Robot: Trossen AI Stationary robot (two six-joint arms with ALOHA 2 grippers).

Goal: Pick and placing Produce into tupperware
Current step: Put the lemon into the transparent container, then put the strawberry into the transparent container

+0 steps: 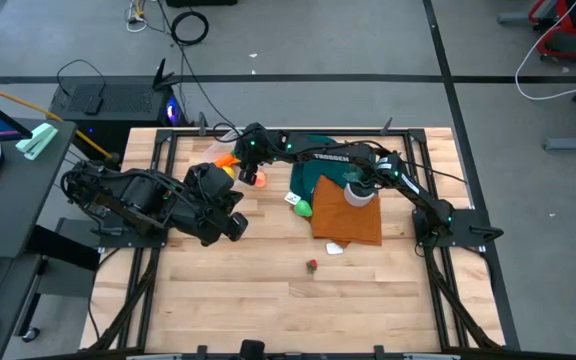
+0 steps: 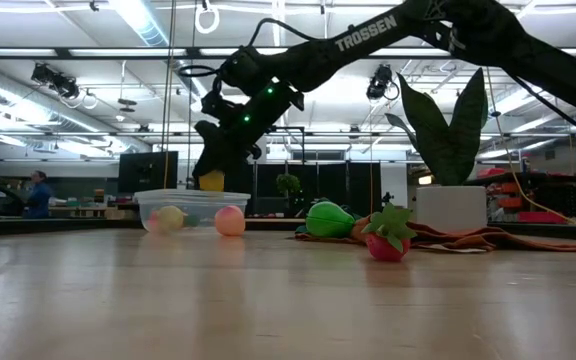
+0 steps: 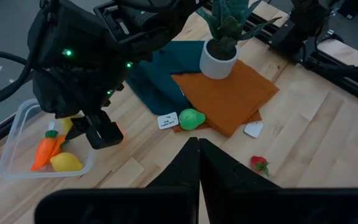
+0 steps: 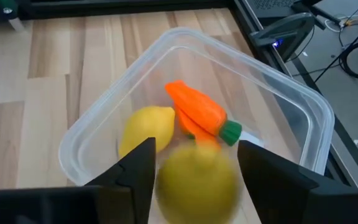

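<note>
**Second yellow piece held over the tupperware**

Nearest the low camera, the tiny red berry lies alone on the bare wood, well apart from the container. Behind it, the green piece rests at the edge of the orange cloth, and the peach sits just beside the tupperware.

A placing step is judged to be in hand. The right gripper is clamped on a yellow piece directly above the tupperware, in which a carrot and another yellow piece already lie. A short descent and a release are called for next, then a reach for the peach.

The right wrist view and the low view show the held piece pinched between the fingers and the free space beneath it. The high view alone places the left gripper waiting at the table's left, and the left wrist view shows its fingers pressed together. The potted plant is seen standing on the cloth.
</note>
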